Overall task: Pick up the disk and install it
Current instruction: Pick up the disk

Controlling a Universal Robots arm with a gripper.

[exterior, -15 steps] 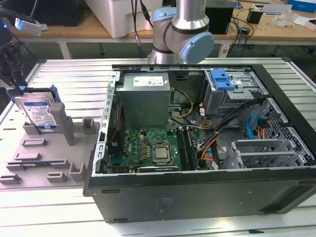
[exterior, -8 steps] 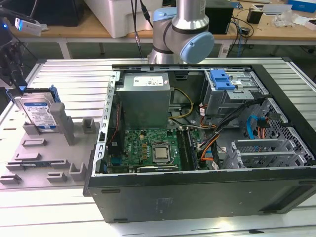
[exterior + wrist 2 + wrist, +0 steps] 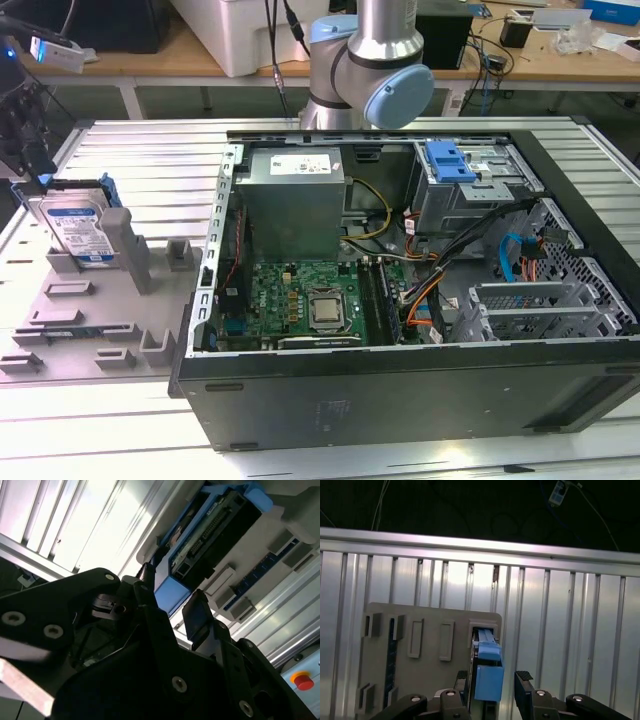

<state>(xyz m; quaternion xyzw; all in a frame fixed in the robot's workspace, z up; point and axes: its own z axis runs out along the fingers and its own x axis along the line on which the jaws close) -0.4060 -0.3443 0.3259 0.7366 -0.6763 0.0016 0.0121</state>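
— Where's the disk?

— At the exterior view's left, standing on edge in a slot of the grey fixture. Its label faces the camera, and it is well apart from the open computer case in the middle of that frame.

— And the gripper?

— It straddles the disk's blue bracket end in both wrist views. The fingers are partly open. One is just beside the bracket, and a strip of the slatted table shows between the other and the bracket (I can't tell whether the nearer finger touches).

— So nothing is gripped?

— No, the disk sits in the fixture, not lifted.

— And the case?

— It lies open on the table. The grey drive cage with the blue latch piece on top is in the upper right of the exterior frame. The arm's base is behind the case, top centre.
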